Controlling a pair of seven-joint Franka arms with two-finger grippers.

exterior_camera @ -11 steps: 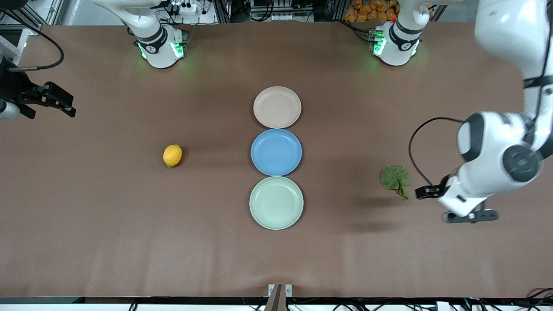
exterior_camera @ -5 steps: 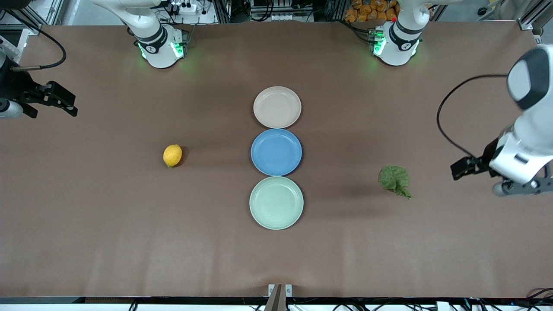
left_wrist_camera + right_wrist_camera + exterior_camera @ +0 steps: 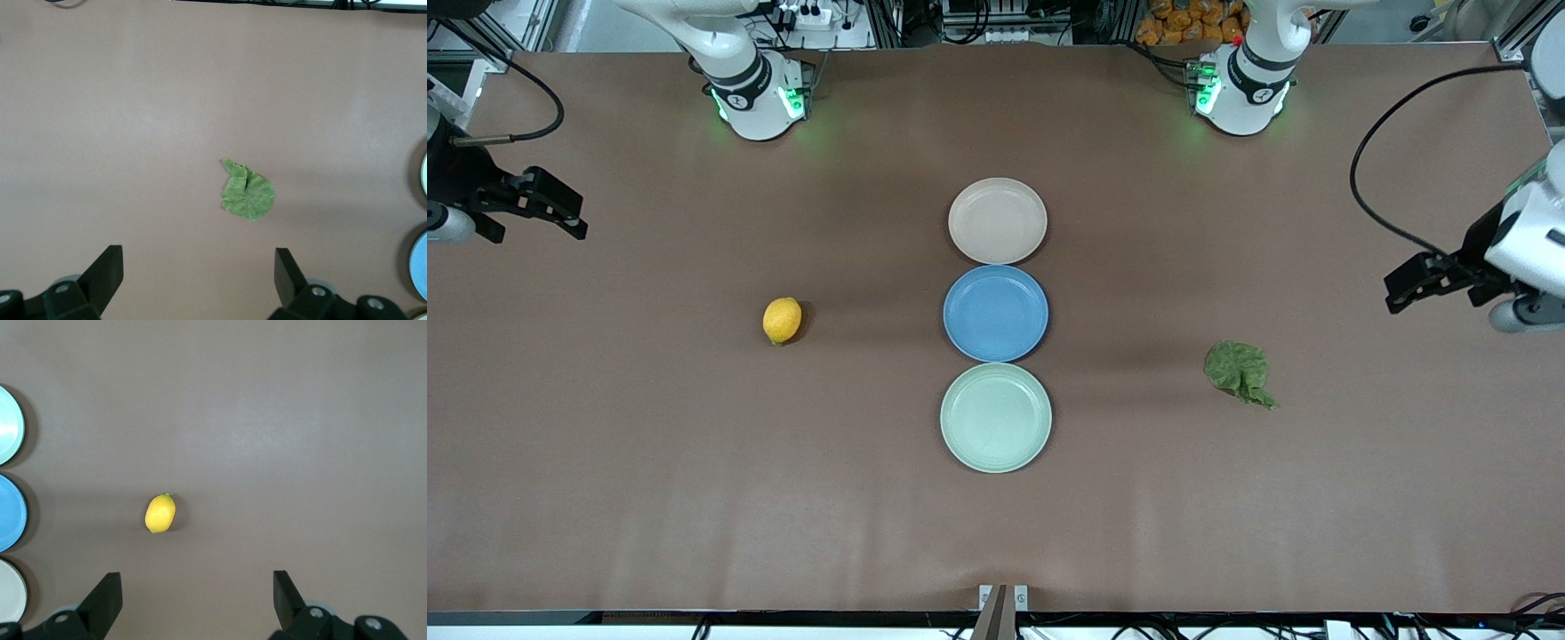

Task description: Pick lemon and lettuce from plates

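While both arms hang up in the air at the two ends of the table [image 3: 649, 498], nothing is in their grip. The left gripper [image 3: 198, 283] is high over the left arm's end of the table, with its fingers spread wide and holding nothing. The right gripper [image 3: 197, 603] is high over the right arm's end, with its fingers wide apart and empty too.

From the front, the lemon [image 3: 782, 320] lies on the bare table, toward the right arm's end, well apart from the plates. The lettuce [image 3: 1239, 372] lies flat on the table toward the left arm's end, also well apart from the plates. Three plates sit in a row in the middle, touching or almost touching: the beige-pink plate [image 3: 997, 220] is farthest from the front camera, the blue plate [image 3: 995, 313] is between, and the mint green plate [image 3: 996, 417] is nearest. All three have nothing on them.

The left wrist view shows the lettuce below its open fingers. The right wrist view shows the lemon below its open fingers, plus the edges of all three plates.
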